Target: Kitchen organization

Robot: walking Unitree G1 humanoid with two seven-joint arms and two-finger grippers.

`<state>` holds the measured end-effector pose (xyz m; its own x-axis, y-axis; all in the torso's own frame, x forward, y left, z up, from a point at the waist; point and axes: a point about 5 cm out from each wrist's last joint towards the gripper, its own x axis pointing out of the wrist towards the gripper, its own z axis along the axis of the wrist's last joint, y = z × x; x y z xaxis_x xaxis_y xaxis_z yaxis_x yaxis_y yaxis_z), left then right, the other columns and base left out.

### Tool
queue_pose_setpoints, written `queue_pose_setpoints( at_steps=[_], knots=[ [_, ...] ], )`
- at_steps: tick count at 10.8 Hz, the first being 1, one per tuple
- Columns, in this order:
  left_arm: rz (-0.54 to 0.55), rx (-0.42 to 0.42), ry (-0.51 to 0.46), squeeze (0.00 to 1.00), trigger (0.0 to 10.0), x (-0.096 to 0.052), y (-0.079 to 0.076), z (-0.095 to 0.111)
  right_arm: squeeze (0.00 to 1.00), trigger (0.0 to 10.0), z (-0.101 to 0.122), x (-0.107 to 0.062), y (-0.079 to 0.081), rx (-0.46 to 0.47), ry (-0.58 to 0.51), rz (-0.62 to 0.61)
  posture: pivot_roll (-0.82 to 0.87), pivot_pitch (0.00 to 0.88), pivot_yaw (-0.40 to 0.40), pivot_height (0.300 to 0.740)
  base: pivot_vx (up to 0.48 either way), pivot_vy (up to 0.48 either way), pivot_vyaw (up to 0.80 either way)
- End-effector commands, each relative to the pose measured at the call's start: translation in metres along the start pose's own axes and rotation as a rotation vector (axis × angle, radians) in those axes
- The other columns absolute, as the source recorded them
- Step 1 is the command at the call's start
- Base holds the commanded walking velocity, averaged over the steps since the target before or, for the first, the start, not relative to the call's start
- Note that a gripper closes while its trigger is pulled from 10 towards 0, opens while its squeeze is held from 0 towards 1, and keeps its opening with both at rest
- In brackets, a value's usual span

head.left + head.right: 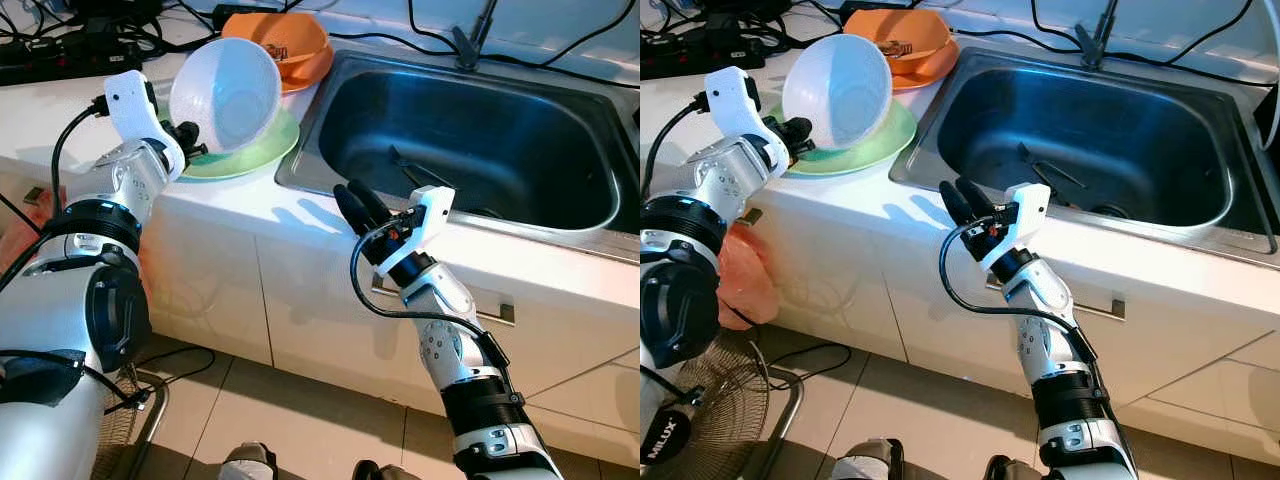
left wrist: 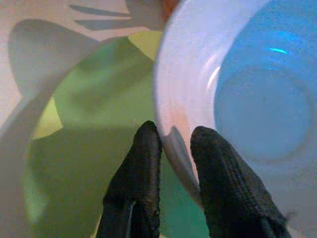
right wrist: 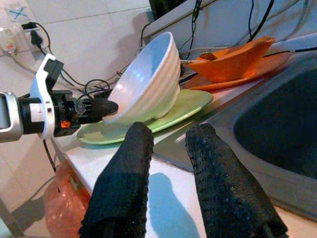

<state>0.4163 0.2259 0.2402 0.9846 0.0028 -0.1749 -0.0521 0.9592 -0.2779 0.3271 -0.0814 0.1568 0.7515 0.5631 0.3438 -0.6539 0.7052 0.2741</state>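
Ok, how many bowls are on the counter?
2: a white bowl, tilted on the green plate in the left claw; an orange bowl behind it.

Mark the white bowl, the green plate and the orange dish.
white bowl [image 1: 228,95], left eye view, inner wall.
green plate [image 1: 262,148], left eye view, right rim.
orange dish [image 1: 290,45], left eye view, top surface.

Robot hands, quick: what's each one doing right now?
Left tool: shut on the rim of the white bowl, tipped over the green plate.
Right tool: open, holding nothing, before the sink.
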Motion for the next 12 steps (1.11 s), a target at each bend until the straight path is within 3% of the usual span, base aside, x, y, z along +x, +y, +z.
queue_pose_setpoints(
  at_steps=[1, 8, 9, 11, 12],
  knots=[
    [0.001, -0.019, 0.003, 0.00, 0.0, 0.001, -0.001, -0.002, 0.00, 10.0, 0.005, 0.001, -0.002, -0.008, -0.014, -0.005, 0.21, 0.108, 0.003, 0.740, 0.000, 0.000, 0.00],
    [-0.024, -0.091, -0.025, 0.00, 0.0, 0.001, -0.005, -0.001, 0.00, 10.0, 0.005, 0.002, -0.001, -0.009, -0.008, 0.001, 0.22, 0.095, -0.004, 0.740, 0.000, 0.000, 0.00],
    [-0.055, -0.107, -0.059, 0.00, 0.0, 0.001, -0.010, 0.001, 0.00, 10.0, 0.005, 0.002, -0.001, -0.009, -0.010, 0.000, 0.22, 0.098, -0.005, 0.740, 0.000, 0.000, 0.00],
    [-0.237, -0.095, -0.093, 0.00, 0.0, 0.001, -0.034, -0.008, 0.00, 10.0, 0.006, 0.002, -0.003, -0.011, -0.015, -0.017, 0.22, 0.106, -0.008, 0.740, 0.000, 0.000, 0.00],
    [-0.335, -0.076, -0.119, 0.00, 10.0, -0.002, -0.045, -0.015, 0.00, 10.0, 0.007, 0.003, -0.005, -0.015, -0.020, -0.033, 0.22, 0.109, -0.010, 0.740, 0.000, 0.000, 0.00]
  ],
)
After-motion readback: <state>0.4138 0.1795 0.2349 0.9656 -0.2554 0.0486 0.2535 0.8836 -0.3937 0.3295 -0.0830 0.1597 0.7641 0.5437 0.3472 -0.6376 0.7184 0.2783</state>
